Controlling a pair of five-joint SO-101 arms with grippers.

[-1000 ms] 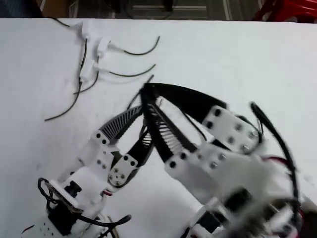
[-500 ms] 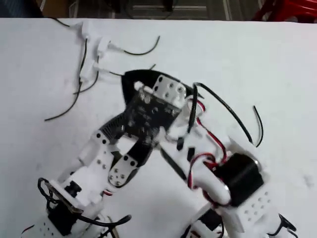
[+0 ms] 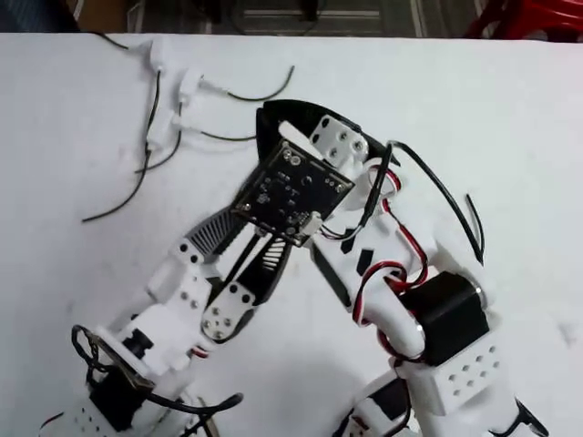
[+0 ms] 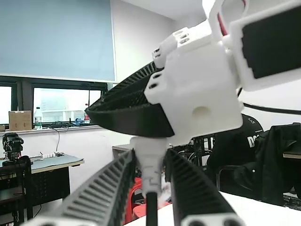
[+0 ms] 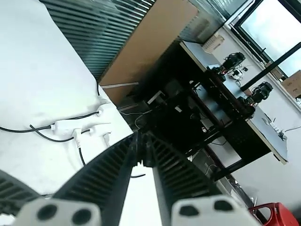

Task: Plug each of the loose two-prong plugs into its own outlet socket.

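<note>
Two claws meet above the white table, with one plug between them.
Several loose white plugs and sockets lie on dark cords at the table's far left. The left claw pinches a white two-prong plug trailing its black cord. The right claw, fingers drawn narrow with tips almost meeting, sits at the plug's far end.

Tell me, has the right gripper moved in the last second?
Yes: the right gripper swung toward the far side of the table, closer to the cords.
</note>
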